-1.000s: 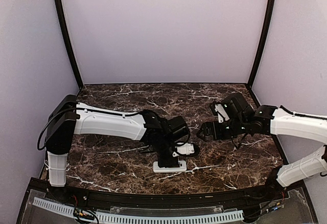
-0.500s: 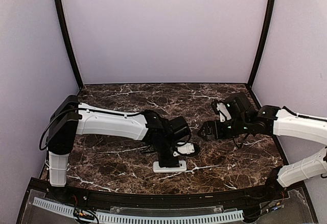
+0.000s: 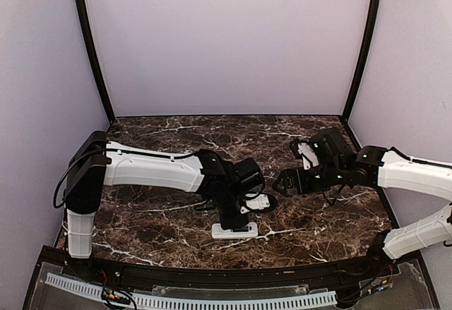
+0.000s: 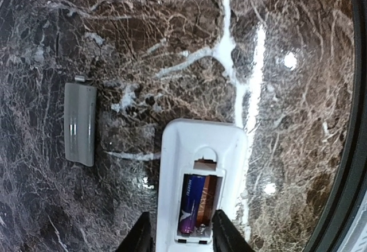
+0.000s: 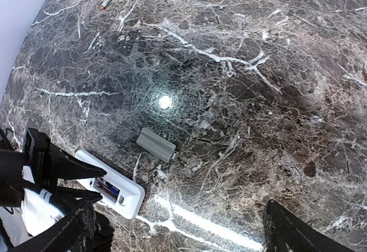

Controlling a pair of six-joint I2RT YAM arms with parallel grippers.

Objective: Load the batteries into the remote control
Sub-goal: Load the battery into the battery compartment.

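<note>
The only printing in sight is a white mark along the purple battery (image 4: 188, 201), and it is too blurred to read. Nothing else carries a legible label.

The white rectangular plastic remote control (image 4: 199, 143) lies back-up on the dark brown, white-veined marble table (image 3: 141, 215), near the front edge and directly under the left arm's wrist. Its recessed compartment is uncovered. The purple battery lies lengthwise in the left slot. The slot beside it looks coppery brown, with a small metal contact at its near end (whether a cell fills it cannot be told).

The count is one remote and one small flat grey plastic cover (image 4: 79, 123), which lies on the marble just beside the remote and apart from it. One battery is seated in the compartment. One small loose battery (image 5: 108, 0), a slim cylinder with a copper-coloured end, lies on the marble well apart from the remote.

The left gripper (image 4: 182, 239) hangs over the compartment end of the remote with its black fingers (image 4: 139, 236) partly spread and nothing clamped between them. The right gripper (image 5: 172, 235) hovers above the marble to the right of the remote, with its jaws spread wide and empty.
</note>
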